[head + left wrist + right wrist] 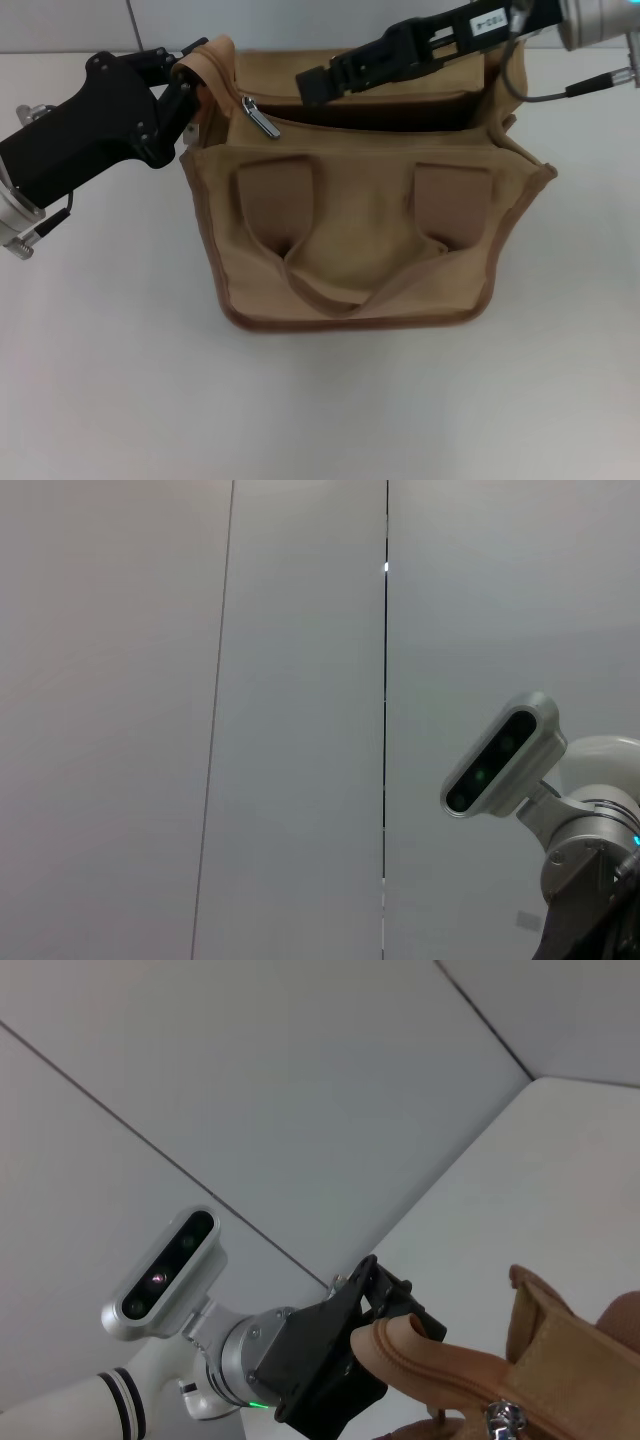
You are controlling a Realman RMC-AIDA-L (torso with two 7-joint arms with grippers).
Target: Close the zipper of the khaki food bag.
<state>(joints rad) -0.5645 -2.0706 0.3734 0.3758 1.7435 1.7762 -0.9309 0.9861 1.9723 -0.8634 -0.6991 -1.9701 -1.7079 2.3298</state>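
The khaki food bag (350, 240) stands on the white table, handles toward me. Its zipper is open, with a dark gap (370, 110) along the top. The silver pull tab (262, 118) lies at the left end of the track. My left gripper (190, 78) is shut on the bag's left end flap (215, 55) and holds it up. My right gripper (312, 88) reaches in from the back right, low over the opening, a little right of the pull tab. The right wrist view shows the left gripper (340, 1360) on the flap (420, 1350) and the pull tab (505, 1420).
White table (100, 380) all round the bag, grey panelled wall (70, 25) behind. A cable (560, 92) hangs from my right arm over the bag's right end. The left wrist view shows only the wall and my right arm's wrist camera (500, 755).
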